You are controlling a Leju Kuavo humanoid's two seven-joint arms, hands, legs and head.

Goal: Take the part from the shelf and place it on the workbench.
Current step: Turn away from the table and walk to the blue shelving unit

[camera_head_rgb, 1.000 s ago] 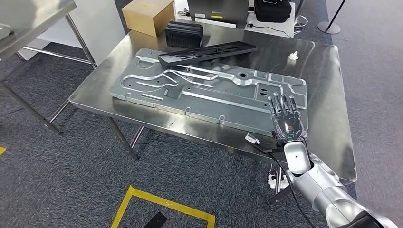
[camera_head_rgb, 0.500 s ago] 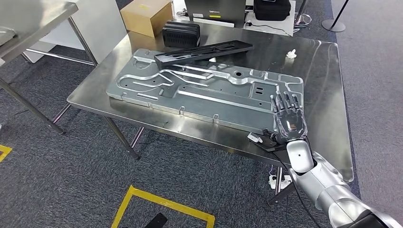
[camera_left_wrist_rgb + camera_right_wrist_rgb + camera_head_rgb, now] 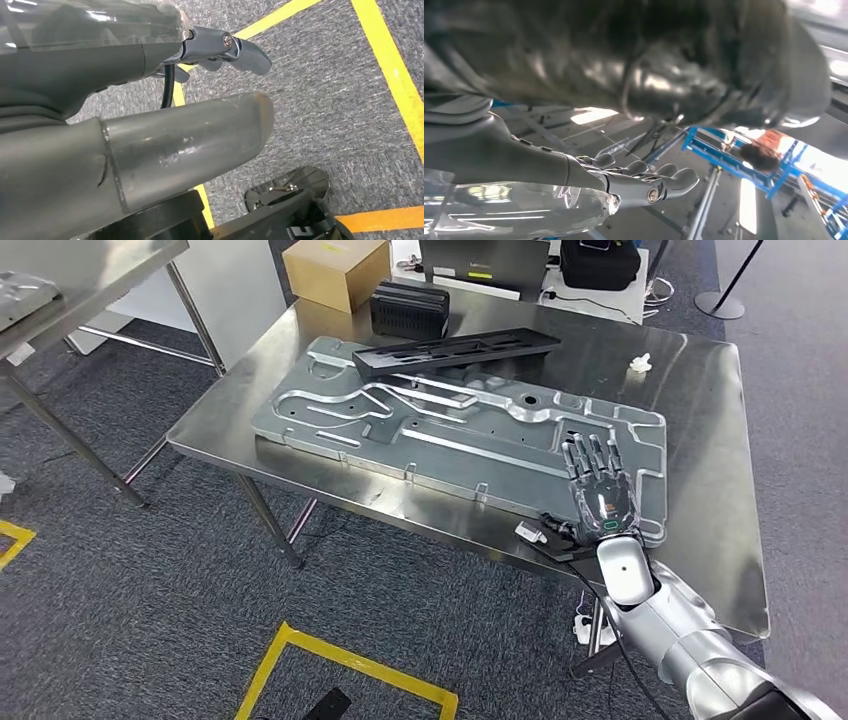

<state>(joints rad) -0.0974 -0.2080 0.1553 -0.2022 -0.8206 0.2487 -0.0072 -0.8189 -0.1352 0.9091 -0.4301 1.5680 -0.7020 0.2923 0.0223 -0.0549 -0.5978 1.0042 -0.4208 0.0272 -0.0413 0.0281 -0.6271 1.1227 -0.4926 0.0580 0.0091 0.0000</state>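
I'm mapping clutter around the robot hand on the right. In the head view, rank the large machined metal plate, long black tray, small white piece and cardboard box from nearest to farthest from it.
Measured from the right robot hand:
1. Large machined metal plate, directly under its fingers.
2. Long black tray, farther back on the plate.
3. Small white piece, at the table's far right; too close to the tray to rank firmly.
4. Cardboard box, far left corner.

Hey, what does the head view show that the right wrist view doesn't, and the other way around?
Head view alone: the whole steel table, the big grey metal plate on it, a long black tray, a cardboard box and yellow floor tape. Right wrist view alone: blue framework across the room beyond the hand. Both share the right hand, fingers spread and holding nothing, at the plate's near right corner.
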